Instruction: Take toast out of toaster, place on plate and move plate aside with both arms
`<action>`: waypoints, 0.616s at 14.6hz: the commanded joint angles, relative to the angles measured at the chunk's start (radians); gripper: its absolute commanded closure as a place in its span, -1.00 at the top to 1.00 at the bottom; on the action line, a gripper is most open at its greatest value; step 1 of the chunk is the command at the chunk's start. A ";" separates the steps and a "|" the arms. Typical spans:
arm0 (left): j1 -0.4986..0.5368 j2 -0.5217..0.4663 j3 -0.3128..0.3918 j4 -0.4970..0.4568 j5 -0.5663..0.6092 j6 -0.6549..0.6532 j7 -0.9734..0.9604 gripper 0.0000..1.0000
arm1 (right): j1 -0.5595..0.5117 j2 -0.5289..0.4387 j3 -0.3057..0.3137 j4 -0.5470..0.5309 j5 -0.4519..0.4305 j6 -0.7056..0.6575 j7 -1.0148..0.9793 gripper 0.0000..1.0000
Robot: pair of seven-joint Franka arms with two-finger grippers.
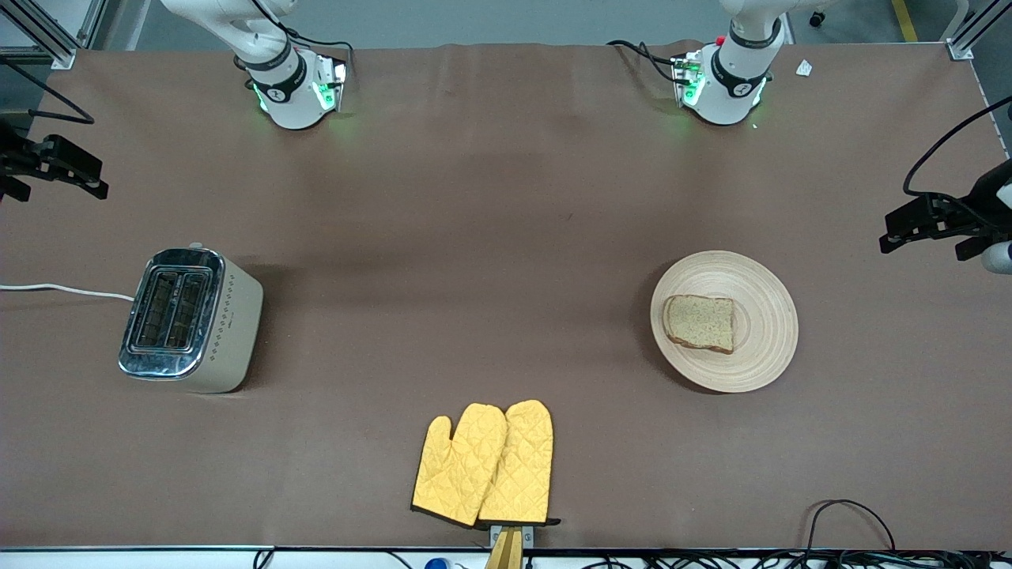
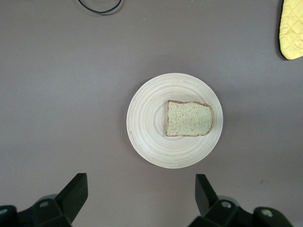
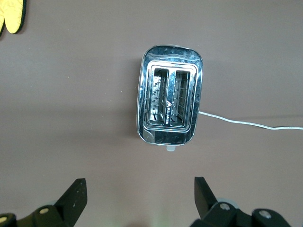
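Starting at the right arm's end of the table: the right gripper point(image 1: 55, 170) is held high over the table edge, well apart from the toaster point(image 1: 190, 320), w/ fingers spread wide and nothing between them; same seen in the right wrist view, where the fingertips point(image 3: 75, 191) frame empty air above the toaster point(image 3: 169, 98). Both slots are seen empty, so nothing is left to pull there. White cord point(image 1: 63, 291) is run off the table edge from the toaster.

Mid-table, nearest the front cam, two yellow oven mitts point(image 1: 486, 465) are laid flat, overlapping, untouched.

Toward the left arm's end, the toast point(image 1: 701, 322) is lying flat on the plate point(image 1: 759, 359), off-centre, on the half toward the toaster. Plate is sat flat on the table, well apart from the toaster.

Left gripper point(image 1: 933, 225) is hung over the table edge by the plate, fingers spread, empty; plate point(image 2: 147, 142) and toast point(image 2: 189, 119) are centred below it.

Judged: toast step done, plate likely already shifted aside; right arm looks parked clear, waiting, left arm is moving.
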 commanded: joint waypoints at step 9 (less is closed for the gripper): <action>-0.323 -0.188 0.325 -0.238 0.002 0.081 -0.007 1.00 | 0.003 0.000 0.000 0.007 -0.013 -0.013 0.013 1.00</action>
